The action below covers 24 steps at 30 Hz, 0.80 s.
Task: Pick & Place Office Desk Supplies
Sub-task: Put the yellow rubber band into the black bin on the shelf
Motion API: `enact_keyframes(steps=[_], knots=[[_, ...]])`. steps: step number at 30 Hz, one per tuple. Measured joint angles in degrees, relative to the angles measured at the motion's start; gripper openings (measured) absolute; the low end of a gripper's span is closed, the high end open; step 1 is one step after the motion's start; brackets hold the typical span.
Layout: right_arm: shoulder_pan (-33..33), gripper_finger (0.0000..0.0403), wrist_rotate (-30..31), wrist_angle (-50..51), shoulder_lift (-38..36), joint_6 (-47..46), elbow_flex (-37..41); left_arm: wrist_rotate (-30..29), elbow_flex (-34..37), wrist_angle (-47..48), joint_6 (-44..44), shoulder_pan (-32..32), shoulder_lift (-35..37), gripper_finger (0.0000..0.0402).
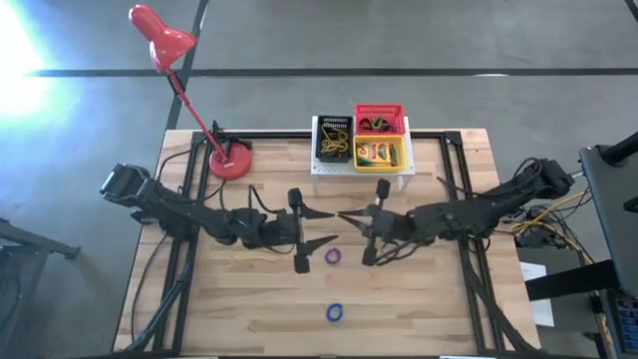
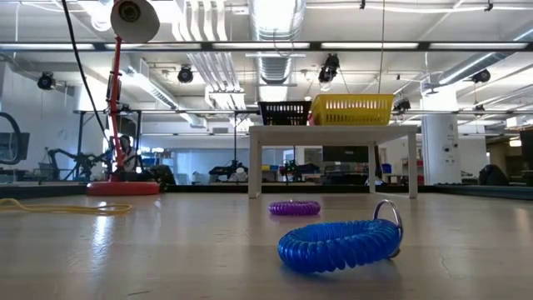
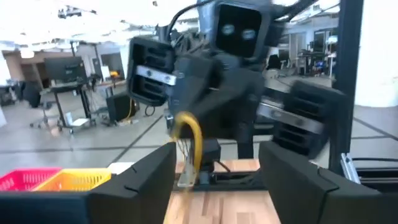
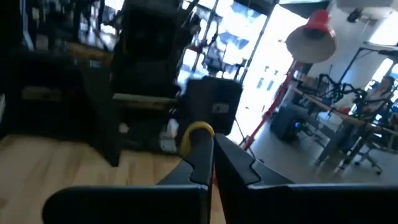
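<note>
Purple ring (image 1: 332,256): lies flat on the counter (image 1: 419,309), centre, between the two arms; landmark for all below.

Blue ring (image 1: 335,313): coiled, w/ a small metal loop; on the counter, on the ring's operator side, well apart from it.

Left jaws (image 1: 317,227): just beside the ring, lamp side, held level above the counter; fingers spread wide, the yellow loop at the right jaws' tip reaches in between them.

Right jaws (image 1: 353,216): across from the left ones, tips nearly meeting; closed tight. A yellow loop (image 4: 198,132) shows at their tip in the right wrist view; band or cable, can't tell.

Stand (image 1: 361,163): white, at the counter's far edge beyond the ring. Carries a black bin (image 1: 335,139), a red bin (image 1: 380,119), a yellow bin (image 1: 382,152) w/ a crayon box (image 1: 378,156).

Lamp (image 1: 228,160): red, far corner, left of the stand.

Handling note (judgement): next is prob. a handover, the left jaws closing on the yellow loop held by the right ones. For the purple ring, tilt the wrist down first, drop straight over the ring, one finger inside the hoop & one outside, close on the coil wall. Ring is soft & will likely skid if pushed sideways, so approach vertical. Right arm should back off only after the handover.
</note>
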<state>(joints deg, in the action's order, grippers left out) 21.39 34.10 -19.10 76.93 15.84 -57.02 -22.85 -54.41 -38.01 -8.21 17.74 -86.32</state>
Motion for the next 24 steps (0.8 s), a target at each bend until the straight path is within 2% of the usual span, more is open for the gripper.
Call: enact_keyframes(steps=[5,8,11,17,21,24], knots=[[0.09,0.0008,0.13,3.41,4.86,0.66,-4.07,0.00,0.26,2.87,1.21,-1.40,-0.46,0.0254],[0.07,0.0008,0.72,7.17,6.62,0.59,-6.42,-0.02,0.32,6.70,1.43,-1.62,-0.63,0.0240],[0.08,0.0008,2.33,12.49,7.56,-1.27,-8.72,0.00,0.32,9.01,3.48,-1.59,-0.59,0.0200],[0.09,0.0008,3.46,22.69,7.02,-7.47,-10.35,0.00,0.32,12.84,5.46,-1.59,-0.68,0.0088],[0.11,0.0008,3.44,23.42,5.79,-10.17,-8.83,0.00,0.32,14.67,5.69,-1.59,-0.72,0.0020],[0.09,0.0009,3.42,23.82,5.70,-11.25,-8.26,0.00,0.35,14.92,5.72,-1.59,-0.72,0.0008]])
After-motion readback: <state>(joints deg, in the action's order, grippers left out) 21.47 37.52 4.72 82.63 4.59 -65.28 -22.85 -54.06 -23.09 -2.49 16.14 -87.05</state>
